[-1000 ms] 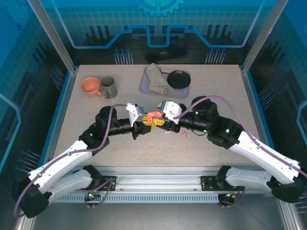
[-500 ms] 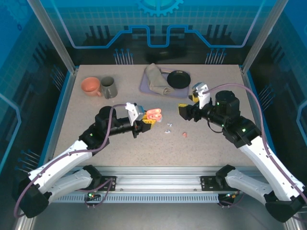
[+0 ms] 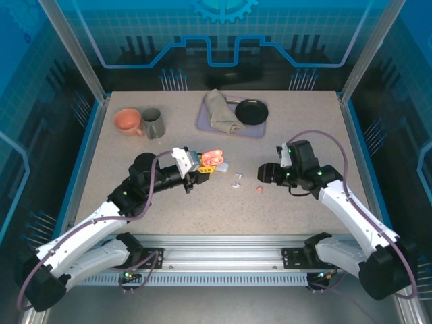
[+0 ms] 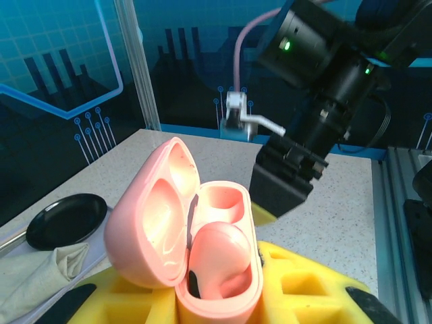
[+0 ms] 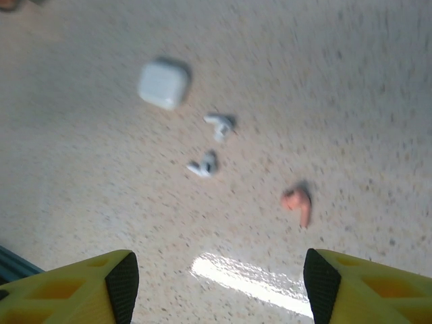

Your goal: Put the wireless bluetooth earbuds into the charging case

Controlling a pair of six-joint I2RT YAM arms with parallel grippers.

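My left gripper [image 4: 216,300] is shut on an open salmon-pink charging case [image 4: 196,270], held above the table left of centre [image 3: 213,159]. One pink earbud [image 4: 219,260] sits in the case's near socket; the far socket [image 4: 224,201] is empty. A second pink earbud [image 5: 298,202] lies on the table [image 3: 260,190]. Two white earbuds [image 5: 219,125] [image 5: 203,164] lie close together [image 3: 237,181], near a closed white case [image 5: 162,84]. My right gripper [image 5: 219,287] hangs open and empty over the table, just right of the loose pink earbud [image 3: 264,173].
At the back left stand an orange mug [image 3: 127,121] and a grey mug [image 3: 152,123]. A purple tray [image 3: 260,131] at the back centre holds a folded cloth [image 3: 219,111] and a black dish [image 3: 251,111].
My right gripper has pulled back to the right, away from the pink case, opened, and dropped toward the table. The left gripper still holds the case and has shifted slightly left.
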